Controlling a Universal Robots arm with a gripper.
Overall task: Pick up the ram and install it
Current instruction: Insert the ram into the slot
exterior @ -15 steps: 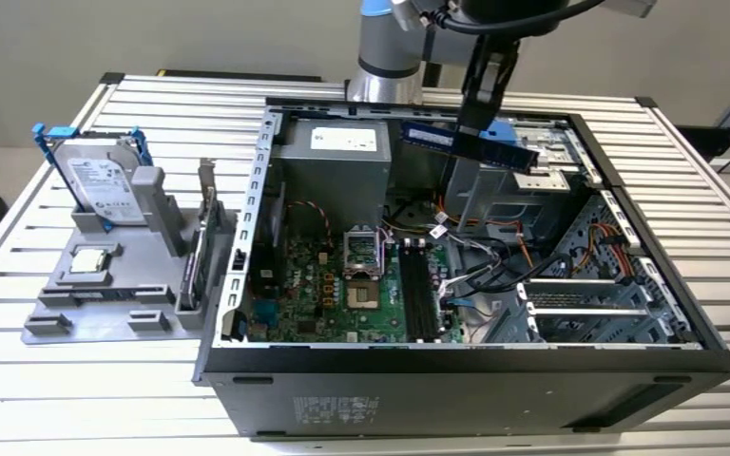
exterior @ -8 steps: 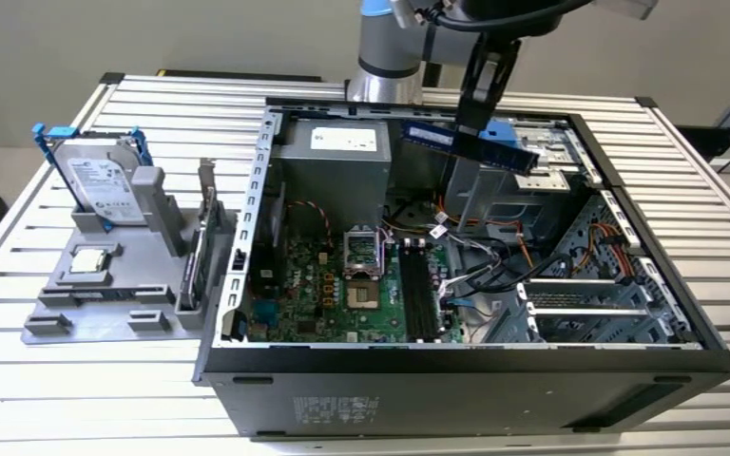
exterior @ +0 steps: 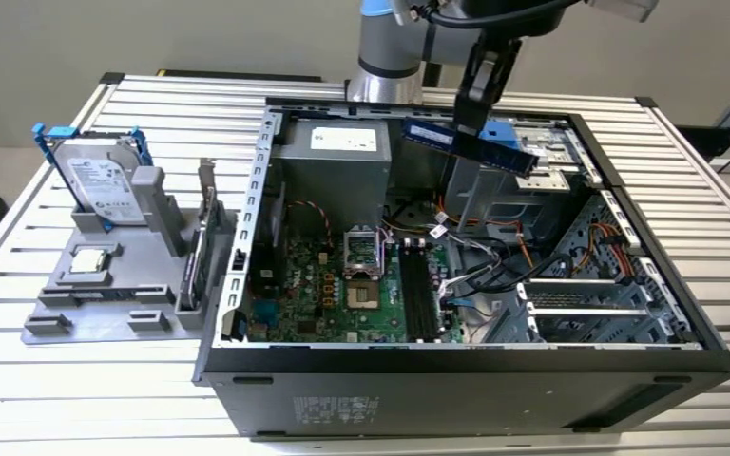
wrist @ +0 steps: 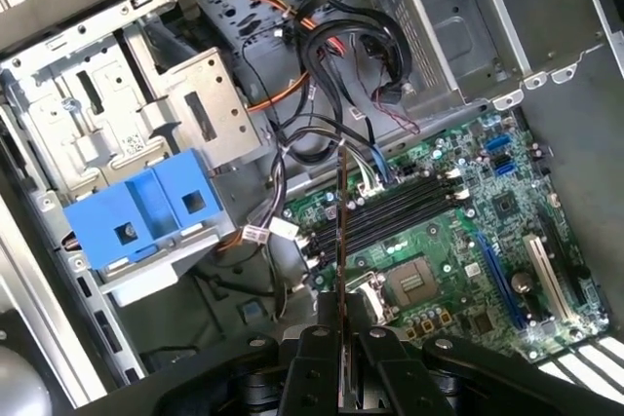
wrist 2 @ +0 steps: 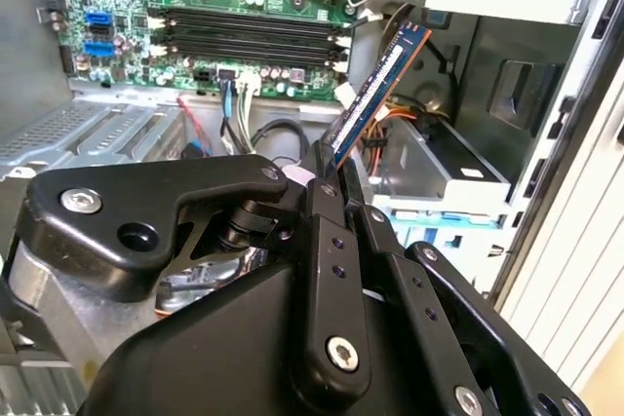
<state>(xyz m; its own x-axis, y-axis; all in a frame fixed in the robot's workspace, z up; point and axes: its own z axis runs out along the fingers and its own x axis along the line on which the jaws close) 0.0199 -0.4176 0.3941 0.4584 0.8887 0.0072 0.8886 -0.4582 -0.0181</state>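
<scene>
My gripper (exterior: 471, 122) is shut on the ram (exterior: 470, 142), a long dark blue board with black chips. It hangs tilted in the air over the back of the open computer case (exterior: 467, 366). In the second wrist view the ram (wrist 2: 382, 90) sticks out from between the black fingers (wrist 2: 322, 204), above the drive bay. In the first wrist view the ram (wrist: 343, 216) shows edge-on, rising from the gripper (wrist: 343, 323). The black memory slots (exterior: 418, 290) (wrist 2: 244, 36) (wrist: 400, 207) lie on the green motherboard, below the ram and apart from it.
On the exterior view's left a grey fixture (exterior: 99, 304) carries a silver hard drive in a blue frame (exterior: 102, 185), a processor (exterior: 90, 263) and an upright expansion card (exterior: 201, 237). Inside the case are the power supply (exterior: 334, 157), loose cables (wrist: 331, 56) and a blue caddy (wrist: 146, 207).
</scene>
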